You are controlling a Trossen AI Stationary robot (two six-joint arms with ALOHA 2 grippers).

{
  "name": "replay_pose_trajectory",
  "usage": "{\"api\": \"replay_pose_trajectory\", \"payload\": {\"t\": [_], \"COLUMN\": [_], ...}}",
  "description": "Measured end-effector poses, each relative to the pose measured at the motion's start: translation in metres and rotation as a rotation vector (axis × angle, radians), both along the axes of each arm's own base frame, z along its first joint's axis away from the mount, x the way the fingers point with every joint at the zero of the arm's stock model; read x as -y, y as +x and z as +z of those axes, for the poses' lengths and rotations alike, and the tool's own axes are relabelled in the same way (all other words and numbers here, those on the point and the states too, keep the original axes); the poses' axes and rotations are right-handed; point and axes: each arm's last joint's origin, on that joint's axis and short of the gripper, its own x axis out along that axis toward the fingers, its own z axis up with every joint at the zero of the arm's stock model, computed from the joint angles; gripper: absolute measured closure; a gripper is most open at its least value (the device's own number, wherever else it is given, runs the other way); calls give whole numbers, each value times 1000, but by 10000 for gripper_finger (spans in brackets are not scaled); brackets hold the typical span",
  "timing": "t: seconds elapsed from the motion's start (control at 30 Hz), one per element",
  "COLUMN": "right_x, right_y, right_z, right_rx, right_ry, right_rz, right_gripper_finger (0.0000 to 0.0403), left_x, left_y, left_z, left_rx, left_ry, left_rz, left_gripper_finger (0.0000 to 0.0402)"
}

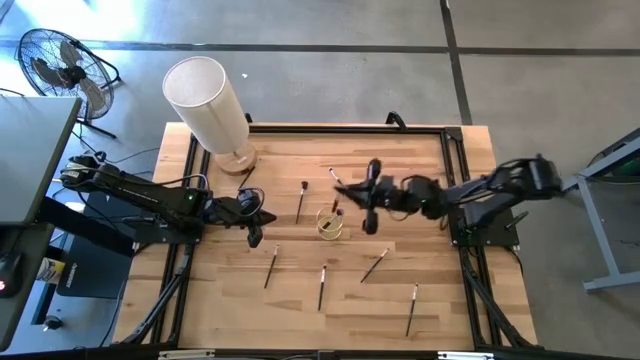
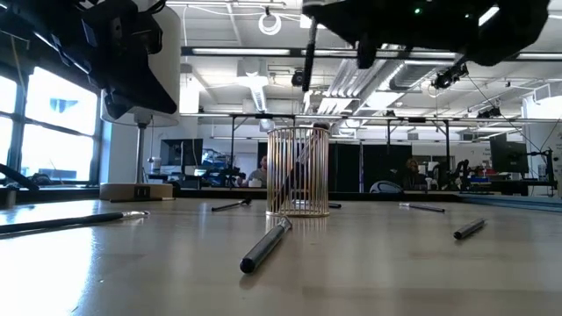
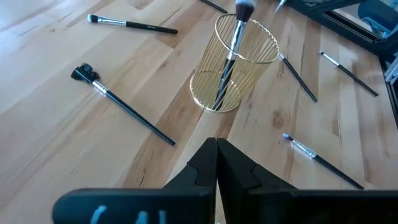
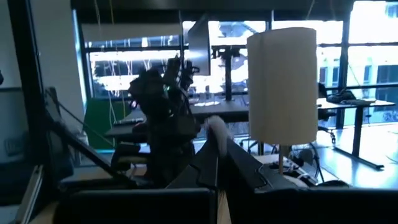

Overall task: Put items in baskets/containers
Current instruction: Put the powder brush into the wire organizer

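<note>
While 1 brush (image 3: pixel 227 59) leans in the cup (image 1: pixel 329 224), right gripper (image 1: pixel 366 196) grips another.

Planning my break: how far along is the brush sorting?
Done: one brush stands in the wire cup. In hand: the right gripper holds another brush above the cup, jaws shut on it. Left: at least five loose brushes lie on the table; the left gripper waits nearby.
</note>
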Motion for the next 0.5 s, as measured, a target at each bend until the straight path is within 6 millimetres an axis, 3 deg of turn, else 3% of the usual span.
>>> {"api": "replay_pose_trajectory", "payload": {"t": [0.27,0.5], "right_x": [-8,-10], "right_y": [21,22], "right_z": [-39,-52], "right_rx": [-151,-275], "right_ry": [16,55], "right_rz": [37,28], "right_gripper_finger": [399,341], "left_x": [0,0], "left_y": [0,0], "left_z": [0,0], "left_rx": [-2,-1], "left_ry": [-5,-9], "left_rz": [-9,-8], "left_gripper_finger": [401,401]}}
